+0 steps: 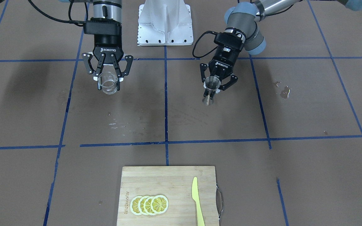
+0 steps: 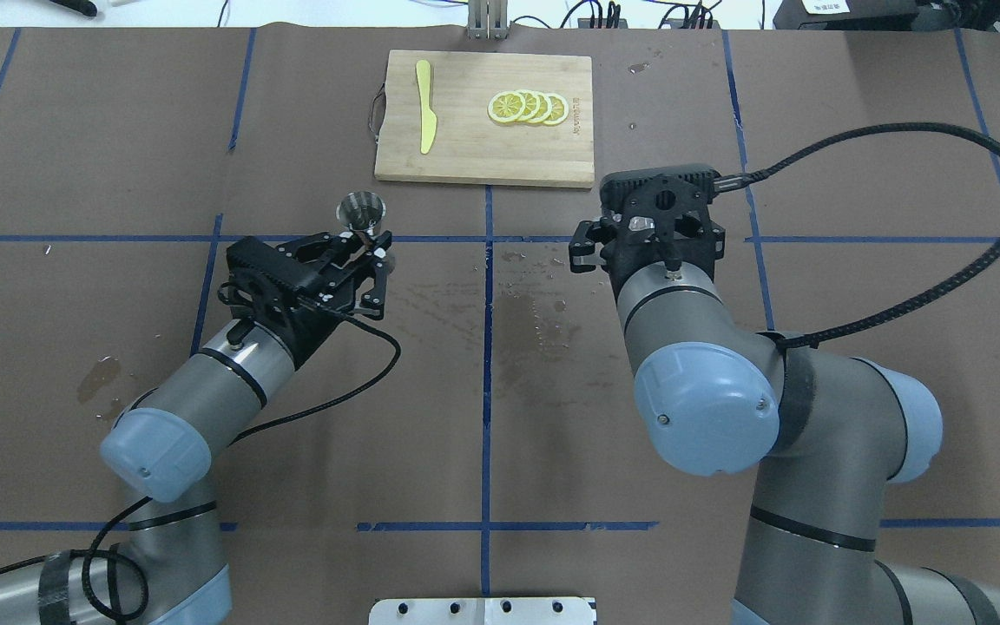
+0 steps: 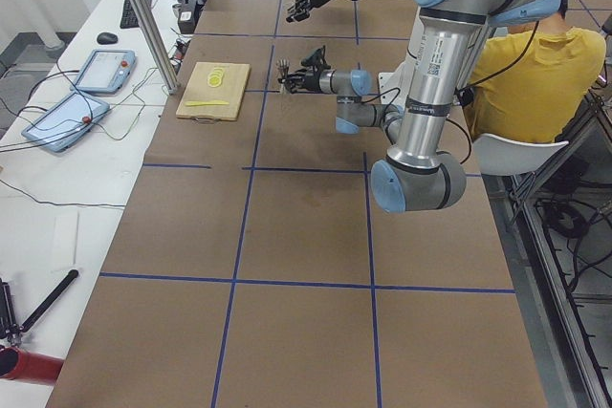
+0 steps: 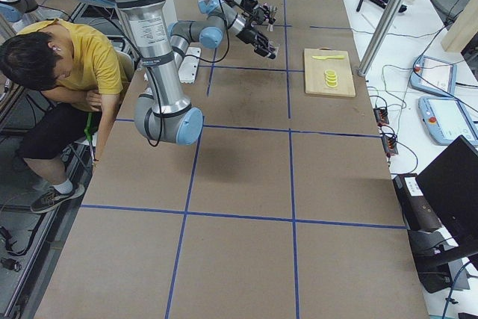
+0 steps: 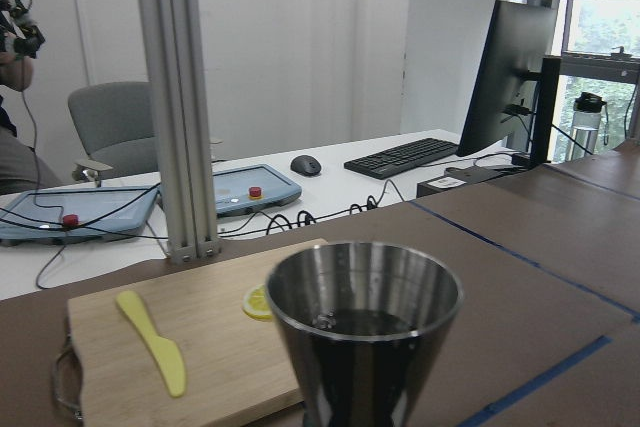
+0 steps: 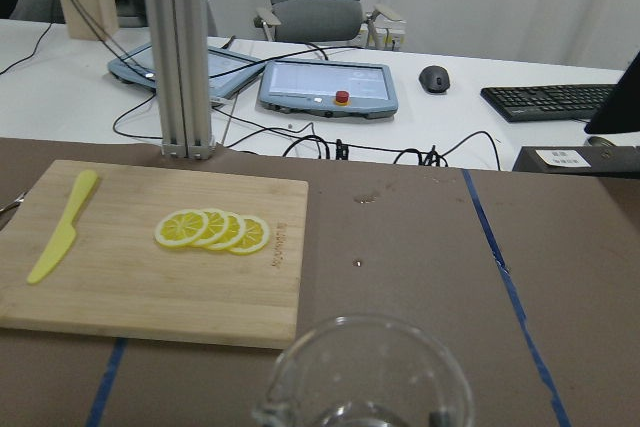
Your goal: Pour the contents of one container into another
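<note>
Steel cup (image 1: 212, 82) was clamped upright in the jaws of the left gripper (image 1: 211, 91), and glass beaker (image 1: 108, 84), at its nine o'clock seen from the front, likewise by the right gripper (image 1: 108, 79), presumably against spilling.

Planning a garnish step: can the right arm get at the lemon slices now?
Probably not: the way to the lemon slices looks free, but its tool holds the glass beaker.

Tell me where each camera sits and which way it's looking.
Front-facing: across the table, facing the base; left gripper on view's right.
Overhead: behind the shoulders, looking forward; left arm, right arm.
Exterior left: table's left end; left arm near.
Exterior right: opposite end; right arm near.
Left wrist: forward past metal cup.
Right wrist: forward past glass beaker.
Shared: cutting board in all six.
</note>
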You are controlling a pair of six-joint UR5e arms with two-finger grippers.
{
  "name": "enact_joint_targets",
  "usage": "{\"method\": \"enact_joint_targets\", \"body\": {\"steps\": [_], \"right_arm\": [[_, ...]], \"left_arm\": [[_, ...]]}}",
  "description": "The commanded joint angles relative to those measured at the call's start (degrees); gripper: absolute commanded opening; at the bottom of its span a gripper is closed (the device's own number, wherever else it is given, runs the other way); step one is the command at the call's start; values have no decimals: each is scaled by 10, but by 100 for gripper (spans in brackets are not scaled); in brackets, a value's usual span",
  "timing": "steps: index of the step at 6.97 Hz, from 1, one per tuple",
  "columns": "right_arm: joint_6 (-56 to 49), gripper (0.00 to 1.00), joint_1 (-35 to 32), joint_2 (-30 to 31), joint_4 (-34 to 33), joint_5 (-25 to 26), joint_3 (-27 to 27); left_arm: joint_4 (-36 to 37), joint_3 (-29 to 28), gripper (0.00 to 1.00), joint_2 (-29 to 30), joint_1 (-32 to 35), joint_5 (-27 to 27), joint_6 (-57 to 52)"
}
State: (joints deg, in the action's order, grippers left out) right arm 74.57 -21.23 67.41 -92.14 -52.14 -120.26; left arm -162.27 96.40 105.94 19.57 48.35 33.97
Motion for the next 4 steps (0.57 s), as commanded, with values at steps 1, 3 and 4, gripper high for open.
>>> {"method": "enact_joint_targets", "body": {"steps": [1,3,4], "right_arm": [[123,1,-6,53,-1,0,-14],[148,2,-6,114,0,0,-29],[181,2,-5,116,0,0,-29]], "left_arm": [[-58,10,0,-109,-1,-105,48],[-96,3,0,-207,-9,-118,141],[-96,-9,0,-245,-45,-159,217]]}}
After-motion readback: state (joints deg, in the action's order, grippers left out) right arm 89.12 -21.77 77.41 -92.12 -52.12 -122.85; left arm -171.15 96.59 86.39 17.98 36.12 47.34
